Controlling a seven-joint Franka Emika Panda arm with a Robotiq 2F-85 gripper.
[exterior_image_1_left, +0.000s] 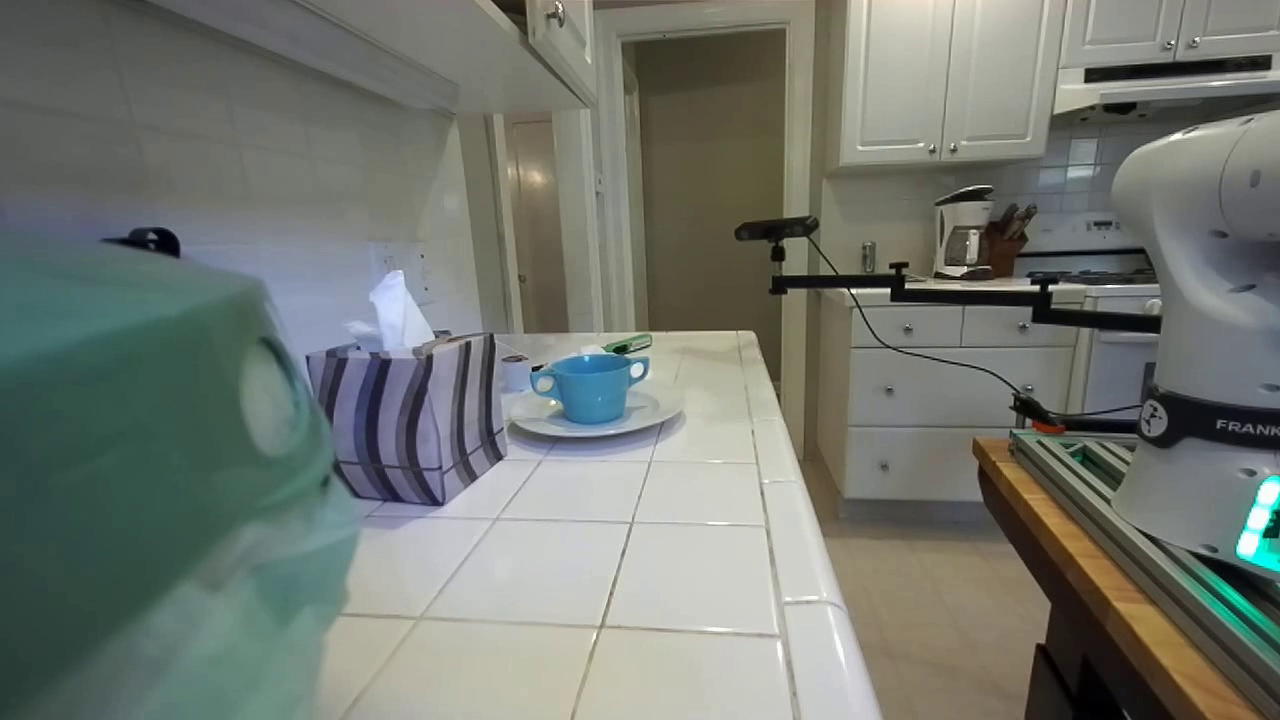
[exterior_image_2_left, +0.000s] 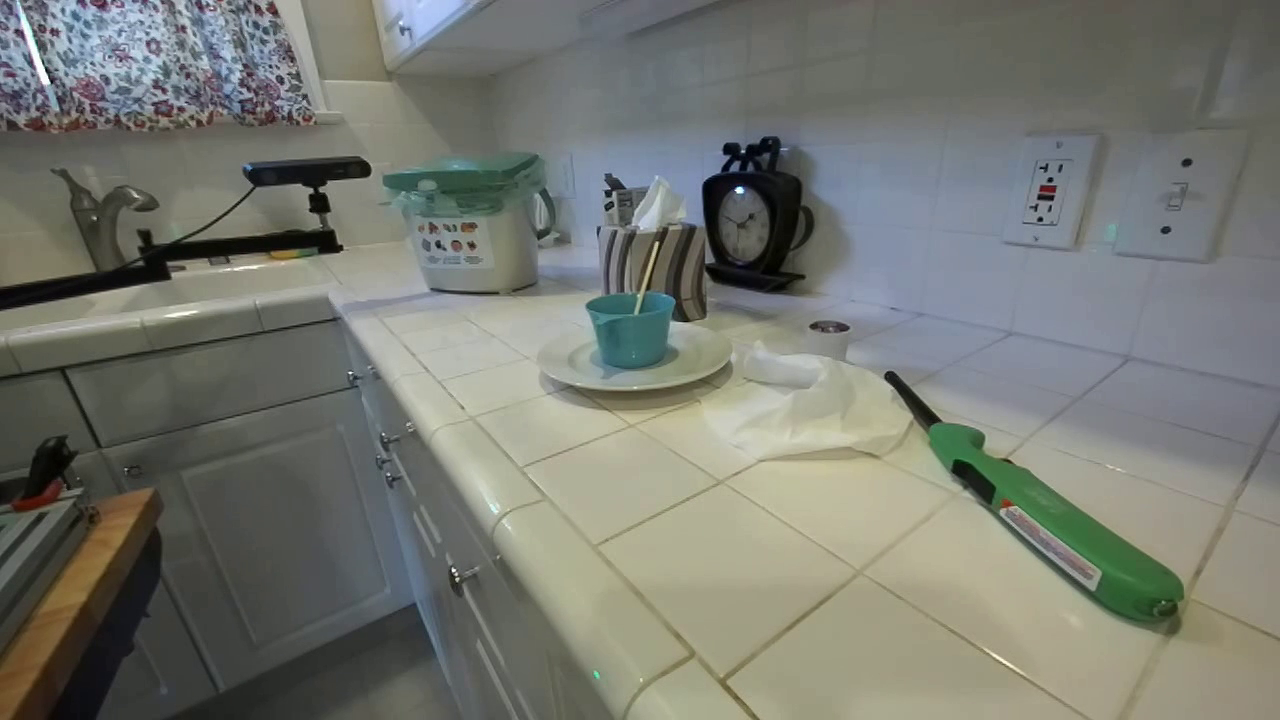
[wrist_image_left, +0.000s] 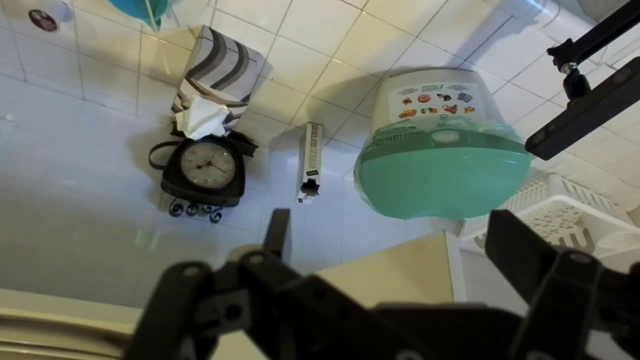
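My gripper (wrist_image_left: 389, 222) shows only in the wrist view. Its two black fingers are wide apart with nothing between them, and it touches nothing visible. Beyond the fingers stand a green-lidded bin (wrist_image_left: 442, 165), a narrow sugar box (wrist_image_left: 311, 155), a black clock (wrist_image_left: 205, 167) and a striped tissue box (wrist_image_left: 225, 70). A blue cup (wrist_image_left: 137, 6) is cut off at the wrist view's top edge. In both exterior views this cup (exterior_image_1_left: 592, 390) (exterior_image_2_left: 632, 332) stands upright on a white plate (exterior_image_1_left: 655, 408) (exterior_image_2_left: 705, 355). A thin stick (exterior_image_2_left: 648, 270) leans in the cup.
A green lighter (exterior_image_2_left: 1060, 530), a crumpled white tissue (exterior_image_2_left: 815, 405) and a small white tub (exterior_image_2_left: 828, 340) lie on the tiled counter (exterior_image_2_left: 740, 560). A camera on a black bar (wrist_image_left: 590, 107) and a white basket (wrist_image_left: 565, 210) are beside the bin. A cupboard (exterior_image_1_left: 400, 40) hangs above the counter.
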